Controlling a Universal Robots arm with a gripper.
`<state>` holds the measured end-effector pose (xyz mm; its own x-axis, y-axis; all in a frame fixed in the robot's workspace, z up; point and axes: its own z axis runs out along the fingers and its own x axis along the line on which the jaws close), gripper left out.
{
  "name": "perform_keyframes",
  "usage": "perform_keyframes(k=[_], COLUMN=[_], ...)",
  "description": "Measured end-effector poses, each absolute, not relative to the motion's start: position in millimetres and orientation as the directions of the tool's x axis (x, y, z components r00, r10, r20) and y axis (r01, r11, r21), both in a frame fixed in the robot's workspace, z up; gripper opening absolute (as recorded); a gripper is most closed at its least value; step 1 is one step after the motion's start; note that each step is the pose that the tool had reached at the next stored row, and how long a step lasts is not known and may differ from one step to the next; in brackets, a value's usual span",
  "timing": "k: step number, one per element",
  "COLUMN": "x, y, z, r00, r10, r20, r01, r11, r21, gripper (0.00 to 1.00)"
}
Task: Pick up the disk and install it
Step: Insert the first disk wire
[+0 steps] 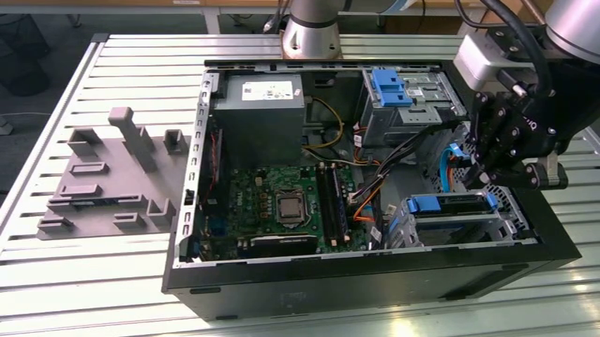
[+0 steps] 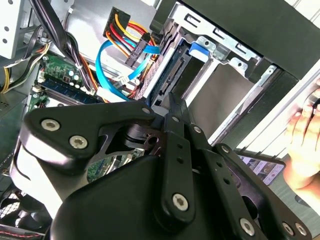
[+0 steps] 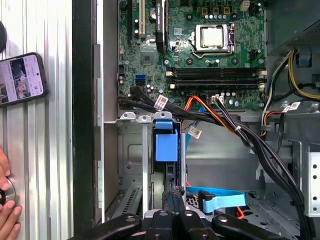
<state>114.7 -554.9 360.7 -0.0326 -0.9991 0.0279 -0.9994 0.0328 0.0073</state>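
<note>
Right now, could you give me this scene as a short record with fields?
disk: in the drive cage of the open computer case, blue tab showing
gripper: fingers shut, at the disk's edge; contact unclear
outside case: phone and a person's hand, on the table
exterior view's left: grey fixture

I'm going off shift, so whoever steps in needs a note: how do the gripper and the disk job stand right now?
Gripper: shut, tips at the exposed edge of the disk; contact unclear.
Disk: standing in the drive cage slot inside the computer case, blue rail showing.
Done: disk picked up and slid into the cage.
Left: full seating cannot be confirmed.
</note>
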Motion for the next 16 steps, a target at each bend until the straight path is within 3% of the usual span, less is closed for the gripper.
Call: perform_keyframes(k=[16], x=[122.0], y=[-533.3], z=[359.5], r00=[-0.033], r10=[-0.999], r20=[0.027], r01=[-0.999], r11=[0.033], r21=[-0.014], gripper=[0.11])
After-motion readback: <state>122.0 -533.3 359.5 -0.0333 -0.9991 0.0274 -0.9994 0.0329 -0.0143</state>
